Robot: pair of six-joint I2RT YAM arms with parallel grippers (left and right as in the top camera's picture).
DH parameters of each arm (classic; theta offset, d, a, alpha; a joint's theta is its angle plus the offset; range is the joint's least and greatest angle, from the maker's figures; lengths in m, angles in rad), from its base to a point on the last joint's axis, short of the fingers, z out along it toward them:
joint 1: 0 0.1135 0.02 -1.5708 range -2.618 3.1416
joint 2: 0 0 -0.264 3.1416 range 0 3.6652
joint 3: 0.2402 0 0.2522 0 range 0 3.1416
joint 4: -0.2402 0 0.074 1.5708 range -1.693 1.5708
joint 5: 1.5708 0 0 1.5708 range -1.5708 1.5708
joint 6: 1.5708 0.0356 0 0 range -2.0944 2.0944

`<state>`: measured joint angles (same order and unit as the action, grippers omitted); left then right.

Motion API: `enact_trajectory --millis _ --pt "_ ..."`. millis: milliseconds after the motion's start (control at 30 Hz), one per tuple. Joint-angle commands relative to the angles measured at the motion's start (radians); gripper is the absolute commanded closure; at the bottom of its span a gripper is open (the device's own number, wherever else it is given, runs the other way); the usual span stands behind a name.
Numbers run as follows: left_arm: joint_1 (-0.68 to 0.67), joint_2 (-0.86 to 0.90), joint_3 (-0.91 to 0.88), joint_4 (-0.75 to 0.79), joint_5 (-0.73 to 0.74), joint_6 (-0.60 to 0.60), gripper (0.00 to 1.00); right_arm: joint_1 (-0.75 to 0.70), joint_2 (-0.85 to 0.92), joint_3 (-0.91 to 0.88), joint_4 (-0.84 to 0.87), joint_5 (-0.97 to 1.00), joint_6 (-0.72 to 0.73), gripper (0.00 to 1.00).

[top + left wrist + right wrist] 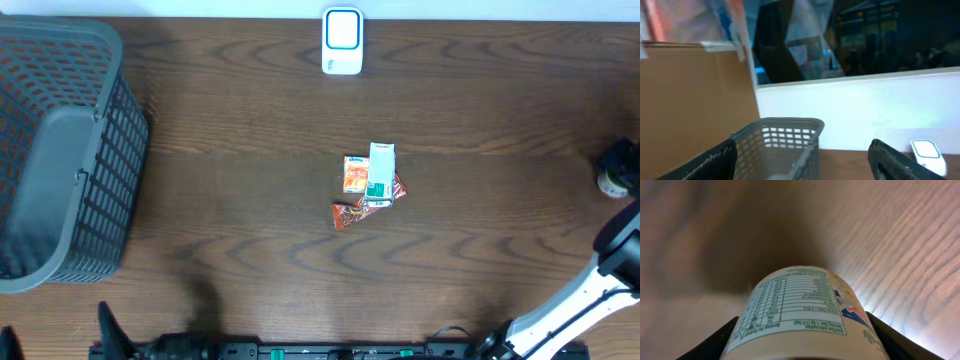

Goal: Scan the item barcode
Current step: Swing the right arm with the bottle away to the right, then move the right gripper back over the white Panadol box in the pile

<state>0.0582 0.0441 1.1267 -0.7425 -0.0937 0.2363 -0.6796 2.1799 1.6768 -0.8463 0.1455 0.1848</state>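
Where three packets (374, 185) pile, one scanner (342, 40), one basket (110, 190), one jar (800, 310)

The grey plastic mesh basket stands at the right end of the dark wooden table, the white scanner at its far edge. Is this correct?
No: the overhead view shows the grey plastic mesh basket at the left end of the dark wooden table. The white scanner is at its far edge.

Left hand (802, 162) open; right hand (802, 347) clamps container (795, 307).
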Motion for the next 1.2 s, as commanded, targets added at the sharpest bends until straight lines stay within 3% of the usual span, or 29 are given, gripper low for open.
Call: enact_trajectory --millis 0,33,67,100,300,600,800,1000,1167 --pt "0.002 0.005 -0.031 -0.001 0.056 -0.005 0.16 -0.043 -0.006 -0.039 0.035 -0.033 -0.006 0.28" --pt "0.002 0.004 -0.04 -0.001 0.056 -0.005 0.16 -0.051 -0.006 -0.042 0.039 -0.061 -0.006 0.21" --pt "0.002 0.004 -0.055 -0.005 0.057 -0.005 0.16 -0.06 -0.006 -0.042 0.043 -0.095 -0.006 0.02" --pt "0.002 0.003 -0.071 -0.004 0.056 -0.005 0.16 -0.066 -0.007 -0.041 0.048 -0.127 -0.006 0.01" --pt "0.002 0.003 -0.17 0.029 0.014 -0.009 0.16 -0.081 -0.01 0.019 0.009 -0.183 -0.006 0.01" --pt "0.002 0.003 -0.342 0.214 -0.058 -0.033 0.16 -0.031 -0.01 0.294 -0.183 -0.361 -0.006 0.01" --pt "0.002 0.003 -0.468 0.337 -0.092 -0.146 0.16 0.079 -0.011 0.418 -0.274 -0.361 -0.006 0.01" --pt "0.002 0.003 -0.586 0.499 -0.119 -0.158 0.16 0.214 -0.011 0.451 -0.325 -0.366 -0.006 0.01" --pt "0.002 0.003 -0.707 0.596 -0.161 -0.301 0.16 0.349 -0.011 0.45 -0.412 -0.489 -0.008 0.01"
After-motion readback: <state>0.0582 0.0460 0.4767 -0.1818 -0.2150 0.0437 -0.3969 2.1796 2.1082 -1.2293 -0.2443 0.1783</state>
